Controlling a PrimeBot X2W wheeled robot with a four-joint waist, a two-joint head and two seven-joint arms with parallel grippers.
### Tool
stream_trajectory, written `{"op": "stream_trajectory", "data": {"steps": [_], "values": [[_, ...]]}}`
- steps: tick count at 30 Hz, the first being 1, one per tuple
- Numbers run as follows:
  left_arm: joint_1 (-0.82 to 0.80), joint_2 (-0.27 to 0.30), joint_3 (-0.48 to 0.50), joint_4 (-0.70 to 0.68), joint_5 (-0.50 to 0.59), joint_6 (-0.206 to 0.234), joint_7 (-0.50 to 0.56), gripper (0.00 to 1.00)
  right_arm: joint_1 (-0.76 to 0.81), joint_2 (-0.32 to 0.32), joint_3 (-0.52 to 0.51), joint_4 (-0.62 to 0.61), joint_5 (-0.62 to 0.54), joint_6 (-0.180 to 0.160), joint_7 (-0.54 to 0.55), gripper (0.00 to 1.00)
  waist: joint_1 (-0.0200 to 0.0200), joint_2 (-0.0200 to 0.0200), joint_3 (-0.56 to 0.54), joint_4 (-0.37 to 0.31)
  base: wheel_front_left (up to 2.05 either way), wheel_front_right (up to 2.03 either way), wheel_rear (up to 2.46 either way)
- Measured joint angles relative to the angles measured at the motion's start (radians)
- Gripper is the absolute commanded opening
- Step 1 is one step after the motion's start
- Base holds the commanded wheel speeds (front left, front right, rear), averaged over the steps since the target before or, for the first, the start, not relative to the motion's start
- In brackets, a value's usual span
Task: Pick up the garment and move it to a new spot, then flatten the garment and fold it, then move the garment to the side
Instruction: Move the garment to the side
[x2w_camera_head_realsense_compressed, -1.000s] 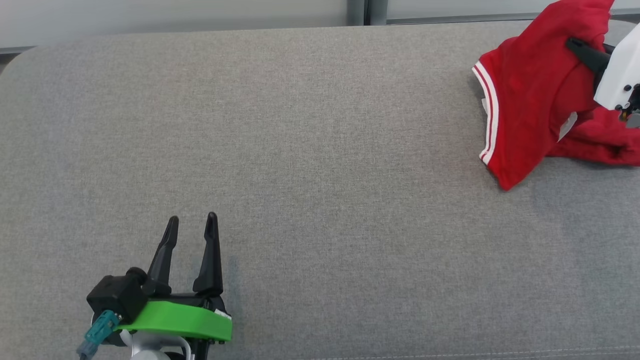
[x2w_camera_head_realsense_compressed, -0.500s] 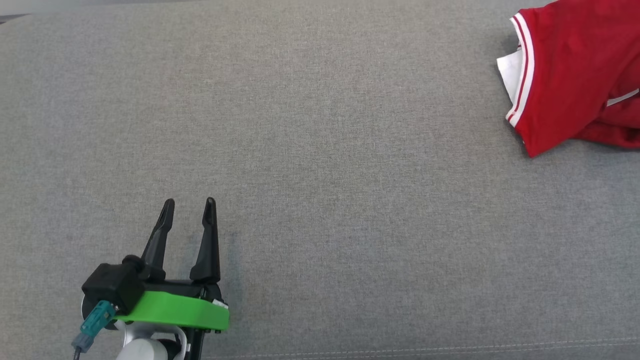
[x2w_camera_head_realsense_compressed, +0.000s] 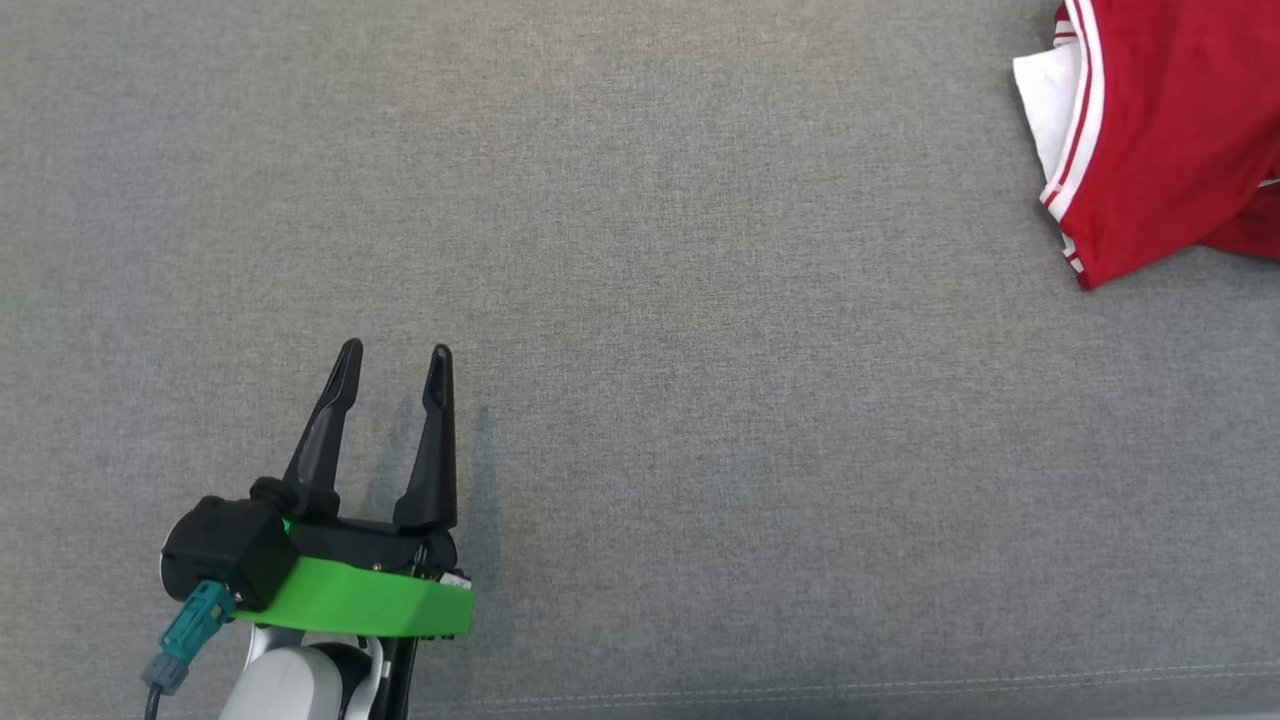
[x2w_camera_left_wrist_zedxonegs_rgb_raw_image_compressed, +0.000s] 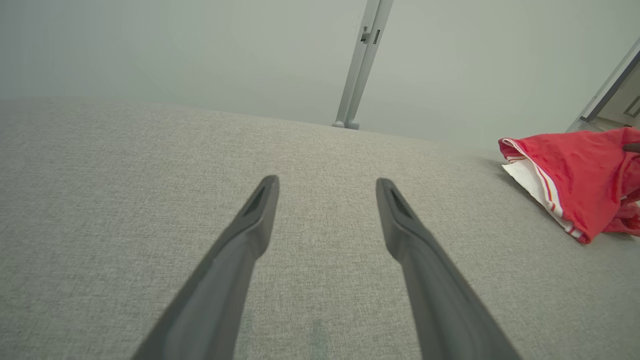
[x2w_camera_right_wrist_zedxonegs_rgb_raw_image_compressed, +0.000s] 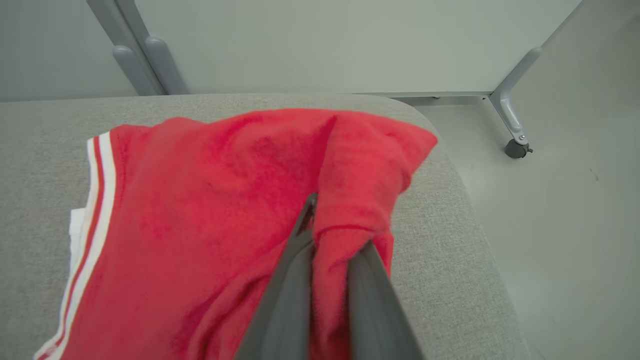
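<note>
So your right gripper (x2w_camera_right_wrist_zedxonegs_rgb_raw_image_compressed: 339, 222) is pinched tight on a bunched fold of the red garment (x2w_camera_right_wrist_zedxonegs_rgb_raw_image_compressed: 215, 200), with cloth squeezed up between the two fingers. That looks to me like a grip made for lifting and carrying. The rest of the fabric lies loose on the cushion around that one pinch point.

The garment sits at the far right corner of the grey cushion (x2w_camera_head_realsense_compressed: 700, 300), close to the rounded edge. My guess is you've got the pick-up done, and the move toward the cushion's open middle hasn't happened yet.

Your left gripper (x2w_camera_head_realsense_compressed: 395, 350) is wide open with nothing in it, hovering over the near left part of the cushion and well apart from the cloth. It's probably parked there to keep the middle free for laying things out.

On labels: there's a white-striped hem (x2w_camera_head_realsense_compressed: 1085, 100) and a white bit (x2w_camera_head_realsense_compressed: 1048, 95) poking out beside it, maybe a tag or a lining, I can't tell which. There's no readable writing or brand anywhere.
</note>
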Motion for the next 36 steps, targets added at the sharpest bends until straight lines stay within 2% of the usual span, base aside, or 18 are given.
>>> {"op": "stream_trajectory", "data": {"steps": [3,4,7,8,9,25,36], "values": [[0.000,0.002,0.000,-0.002,0.003,0.000,0.000,1.00,0.003,0.000,0.001,0.020,-0.017,-0.015,-0.029,0.00,0.0000,0.0000,0.015,-0.001,0.00,0.00,0.00],[0.000,0.002,0.000,-0.003,0.003,0.000,0.002,1.00,0.003,0.000,0.001,0.028,-0.019,-0.016,-0.038,0.05,0.0000,0.0000,0.019,-0.001,0.00,0.00,0.00],[0.000,0.007,0.001,-0.005,0.003,0.000,0.009,1.00,0.004,0.008,-0.003,0.048,-0.021,-0.025,-0.060,0.47,0.0000,0.0000,0.031,-0.003,0.00,0.00,0.00],[0.000,0.009,0.002,-0.006,0.003,0.000,0.009,1.00,0.004,0.012,-0.004,0.053,-0.021,-0.025,-0.067,0.80,0.0000,0.0000,0.034,-0.003,0.00,0.00,0.00],[0.000,0.010,0.002,-0.006,0.005,0.000,0.009,1.00,0.005,0.015,-0.007,0.061,-0.021,-0.026,-0.075,1.00,0.0000,0.0000,0.037,-0.005,0.00,0.00,0.00],[-0.001,0.022,0.005,-0.023,0.010,0.002,0.027,1.00,0.063,0.028,-0.030,0.163,-0.009,-0.043,-0.147,1.00,0.0000,0.0000,0.049,-0.025,0.00,0.00,0.00],[-0.001,0.033,0.030,-0.030,0.016,0.006,0.031,1.00,0.066,0.082,-0.050,0.186,0.010,-0.049,-0.227,1.00,0.0000,0.0000,0.049,-0.050,0.00,0.00,0.00]]}}
